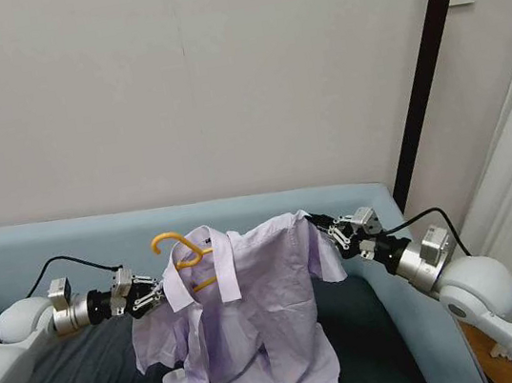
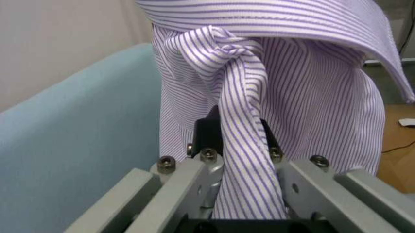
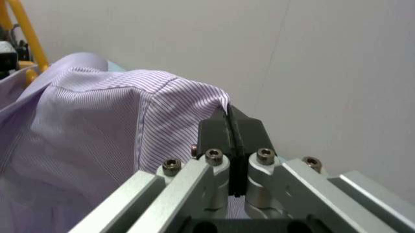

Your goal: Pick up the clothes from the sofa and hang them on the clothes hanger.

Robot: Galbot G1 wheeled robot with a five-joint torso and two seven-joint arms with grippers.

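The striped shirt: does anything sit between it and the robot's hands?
Nothing visible. The left hand is shut on a bunched fold of the shirt, the right hand on its shoulder edge; the yellow hanger is threaded inside it.

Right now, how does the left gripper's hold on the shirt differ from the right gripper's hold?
The left gripper clamps a twisted bunch of the shirt; the right gripper pinches a thin edge at a shoulder. The left gripper holds near the yellow hanger, the right gripper on the far side. Both are shut on the shirt above the sofa.
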